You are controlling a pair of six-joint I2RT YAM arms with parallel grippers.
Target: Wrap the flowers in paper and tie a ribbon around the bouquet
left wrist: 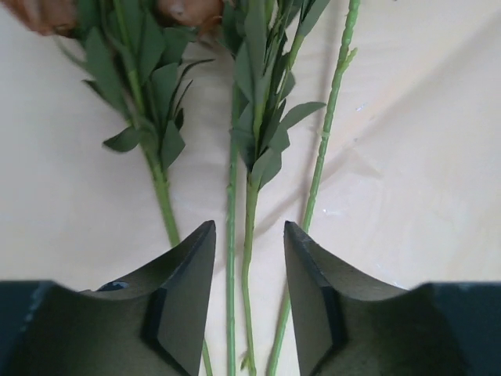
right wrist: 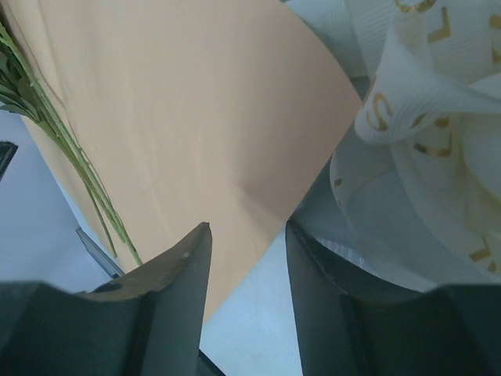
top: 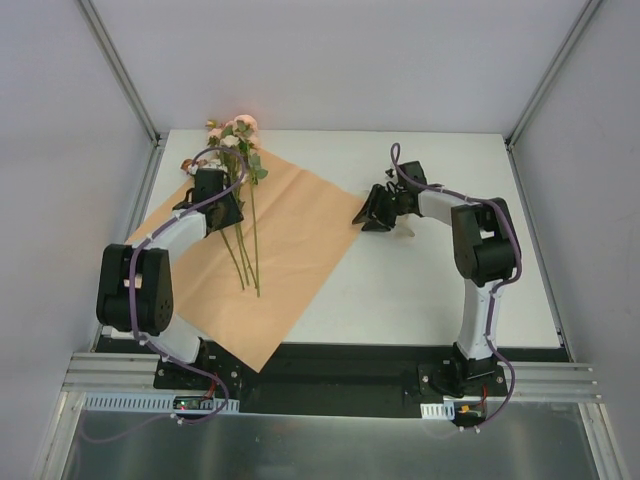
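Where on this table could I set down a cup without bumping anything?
Bare table lies between the paper's right edge and the right arm, and along the far edge beside the flowers. The paper's near corner is bare too. Crowded: the left gripper over the stems, and the right gripper by the ribbon at the paper's right corner.

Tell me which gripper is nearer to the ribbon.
Right. The right gripper is close beside the ribbon, at a corner of the paper. The left gripper is far across that paper, its jaws straddling the stems of the flowers.
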